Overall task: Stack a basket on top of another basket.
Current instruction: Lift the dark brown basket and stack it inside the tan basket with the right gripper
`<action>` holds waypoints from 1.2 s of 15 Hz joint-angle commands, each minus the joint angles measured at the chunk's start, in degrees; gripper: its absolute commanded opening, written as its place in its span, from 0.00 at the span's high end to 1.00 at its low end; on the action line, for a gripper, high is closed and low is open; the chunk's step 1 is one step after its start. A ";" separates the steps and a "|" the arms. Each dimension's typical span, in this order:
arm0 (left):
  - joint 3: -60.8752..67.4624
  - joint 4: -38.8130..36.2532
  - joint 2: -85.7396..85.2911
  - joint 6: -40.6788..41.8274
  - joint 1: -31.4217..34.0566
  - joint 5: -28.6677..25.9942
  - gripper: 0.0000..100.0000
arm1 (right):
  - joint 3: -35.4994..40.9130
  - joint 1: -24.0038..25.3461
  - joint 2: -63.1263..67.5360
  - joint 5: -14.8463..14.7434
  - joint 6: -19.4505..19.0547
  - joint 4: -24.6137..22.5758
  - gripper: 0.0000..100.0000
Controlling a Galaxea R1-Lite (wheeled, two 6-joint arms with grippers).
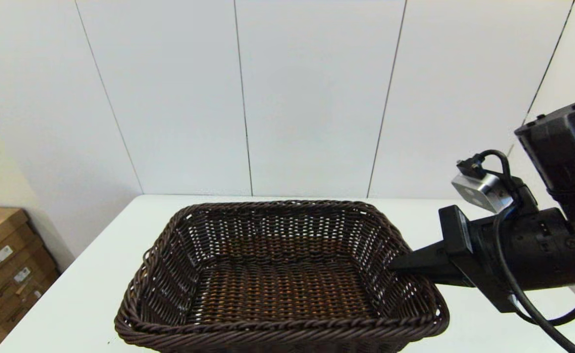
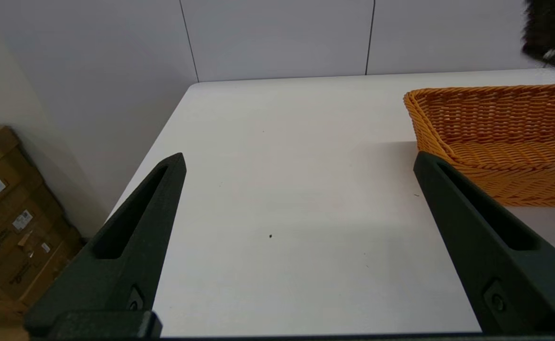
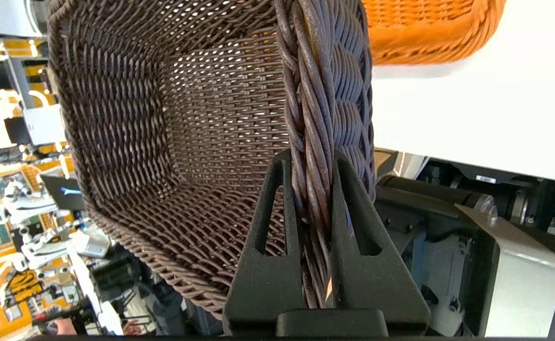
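Hanging in the air above the white table (image 1: 86,274), the dark brown rectangular woven wicker basket (image 1: 282,274) is carried by the right gripper (image 3: 313,161), whose black fingers are clamped on the braided rim of its right-hand wall; the orange-tan rectangular woven wicker basket (image 2: 500,137) sits on the table below, largely hidden under it in the head view; the left gripper (image 2: 299,163) is parked in the air with fingers spread wide and empty. Risk, as judged: a one-sided rim hold may let the basket tilt or slip, so it could catch the orange rim when lowered; open tabletop lies to the left.
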 commanded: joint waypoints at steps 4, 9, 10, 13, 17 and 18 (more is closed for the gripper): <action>0.09 0.04 -0.01 0.03 -0.02 0.06 0.00 | -1.66 0.03 7.43 0.12 0.60 -2.52 1.00; 0.09 -0.04 -0.01 -0.06 -0.02 0.06 0.00 | -2.62 -0.15 9.19 0.03 1.83 -2.60 1.00; 0.09 0.04 -0.01 0.03 -0.02 0.06 0.00 | -2.97 -0.24 9.71 -0.06 2.10 -2.60 1.00; 0.09 0.04 -0.01 0.03 -0.02 0.06 0.00 | -4.47 -1.03 11.12 -0.32 2.36 -2.60 1.00; 0.09 0.04 -0.01 0.03 -0.02 0.06 0.00 | -5.17 -1.38 12.35 -0.41 2.45 -4.01 1.00; 0.09 0.04 -0.01 0.03 -0.02 -0.02 0.00 | -5.08 -1.47 12.70 -0.41 2.36 -4.98 1.00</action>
